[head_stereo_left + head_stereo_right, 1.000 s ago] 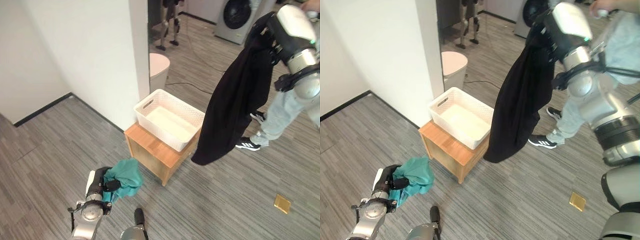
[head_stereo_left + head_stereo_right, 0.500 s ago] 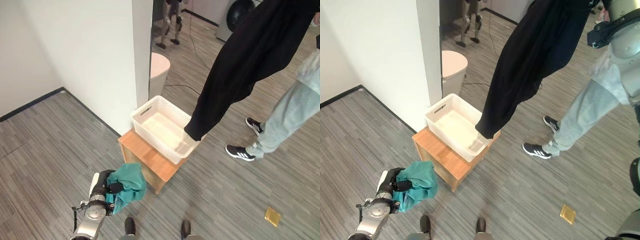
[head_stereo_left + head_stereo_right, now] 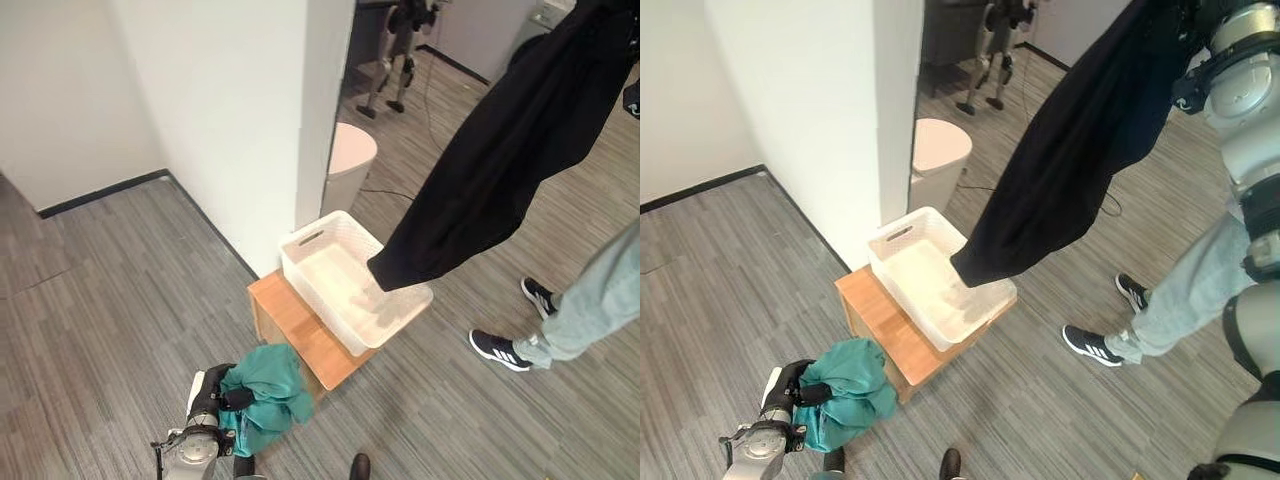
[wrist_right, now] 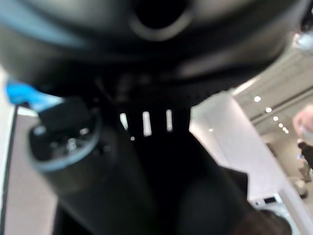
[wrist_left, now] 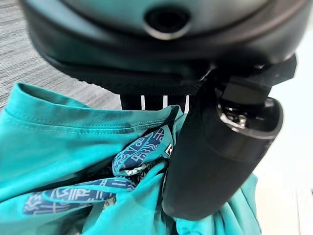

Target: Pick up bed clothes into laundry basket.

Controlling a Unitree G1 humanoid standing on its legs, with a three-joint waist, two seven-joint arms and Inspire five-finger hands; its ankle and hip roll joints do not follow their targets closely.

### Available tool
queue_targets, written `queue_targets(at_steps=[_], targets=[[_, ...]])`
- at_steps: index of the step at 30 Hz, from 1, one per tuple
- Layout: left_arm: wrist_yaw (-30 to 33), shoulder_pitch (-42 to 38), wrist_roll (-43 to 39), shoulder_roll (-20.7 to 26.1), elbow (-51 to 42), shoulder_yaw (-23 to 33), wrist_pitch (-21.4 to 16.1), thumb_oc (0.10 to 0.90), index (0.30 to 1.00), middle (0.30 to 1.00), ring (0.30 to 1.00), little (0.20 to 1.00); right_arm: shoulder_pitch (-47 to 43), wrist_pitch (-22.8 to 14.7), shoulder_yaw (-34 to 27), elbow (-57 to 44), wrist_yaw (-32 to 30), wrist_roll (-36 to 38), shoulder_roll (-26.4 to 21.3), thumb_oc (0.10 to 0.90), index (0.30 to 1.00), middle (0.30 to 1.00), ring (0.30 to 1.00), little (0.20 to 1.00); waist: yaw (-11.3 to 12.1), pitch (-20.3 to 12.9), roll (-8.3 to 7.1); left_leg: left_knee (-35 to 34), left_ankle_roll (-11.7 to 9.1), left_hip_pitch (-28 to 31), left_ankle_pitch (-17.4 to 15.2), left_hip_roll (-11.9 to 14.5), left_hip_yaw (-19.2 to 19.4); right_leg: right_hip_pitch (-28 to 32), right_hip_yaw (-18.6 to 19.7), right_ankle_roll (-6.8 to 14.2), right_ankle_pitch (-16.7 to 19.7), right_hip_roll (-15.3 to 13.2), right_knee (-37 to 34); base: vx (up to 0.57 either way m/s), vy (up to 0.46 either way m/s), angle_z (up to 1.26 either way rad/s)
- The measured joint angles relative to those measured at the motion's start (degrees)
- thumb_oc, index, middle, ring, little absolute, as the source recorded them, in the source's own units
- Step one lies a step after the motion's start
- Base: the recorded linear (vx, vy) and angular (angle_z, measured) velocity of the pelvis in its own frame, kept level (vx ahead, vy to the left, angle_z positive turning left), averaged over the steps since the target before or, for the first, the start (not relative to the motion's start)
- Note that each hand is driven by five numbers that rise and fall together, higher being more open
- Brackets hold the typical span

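- Since half a second ago the whole head view has shifted, so the camera has moved; against that, the lower hem of the black garment (image 3: 500, 170) hangs over the far right part of the white laundry basket (image 3: 322, 262) much as it did then, while a second ago it hung right of the basket, clear of it.
- The right hand (image 4: 98, 161) is raised high at the far right; its wrist view shows dark cloth bunched against its thumb and fingers, so I judge it clamped on the black garment, which drapes down and left from there.
- The garment's hem dangles just above or inside the basket's right end; I cannot tell whether it touches the bottom.
- The left hand (image 3: 213, 400) is low at the near left, fingers and thumb curled into a teal garment (image 3: 262, 395) with a blue patterned trim, which bulges out to the hand's right, held off the grey floor.
- The basket sits on a small wooden stool (image 3: 290, 325) beside a white wall corner; its visible inside looks empty of clothes.
- A person's light trousers and black shoes (image 3: 500, 350) stand to the right of the stool.
- Progress, as I judge it: both pieces are picked up, neither is in the basket yet. Releasing the black garment, then the teal one, remains.
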Motion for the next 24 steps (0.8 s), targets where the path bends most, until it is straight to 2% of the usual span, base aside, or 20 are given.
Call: queue_targets(at_steps=[4,11,19,24], targets=[[0.1,2.1,-0.6,1.2,0.1,0.2,-0.1,0.4,0.3,0.3,0.3,0.3,0.0,0.5,0.0,1.8,0.0,0.4,2.8,0.4,0.3,0.3,0.3,0.3,1.3,-0.9,-0.3,0.0,0.0,-1.2,0.0,-0.2,-1.2,-0.3,-1.5,0.1,-0.1,-0.2,0.0,0.01,0.004,0.16],[0.1,3.9,-2.1,1.6,1.7,0.0,0.0,0.4,0.3,0.3,0.3,0.3,0.0,0.7,0.0,3.3,0.0,0.5,4.2,0.4,0.3,0.3,0.3,0.3,3.8,-1.8,-1.05,0.0,-0.1,-3.2,0.4,-0.8,-3.4,-0.9,-3.1,0.1,-0.4,-0.4,0.0,0.0,0.007,0.17],[0.1,3.5,-2.1,1.7,2.0,-0.2,0.1,0.4,0.3,0.3,0.3,0.3,0.1,1.8,-0.1,5.7,0.0,-0.6,9.1,0.4,0.3,0.3,0.3,0.3,3.5,-1.8,-1.09,0.0,-0.1,-3.2,0.4,-1.0,-3.4,-1.0,-3.1,0.1,-0.4,-0.7,0.0,0.0,0.0,0.0],[0.1,3.4,-2.1,1.6,1.9,-0.3,0.1,0.4,0.3,0.3,0.3,0.3,1.9,2.7,-2.9,5.7,0.1,-3.4,11.1,0.4,0.3,0.3,0.3,0.3,3.3,-2.0,-0.82,0.0,-0.1,-3.2,0.4,-1.0,-3.3,-1.1,-3.0,0.1,-0.4,-0.9,0.0,0.0,0.0,0.0]])
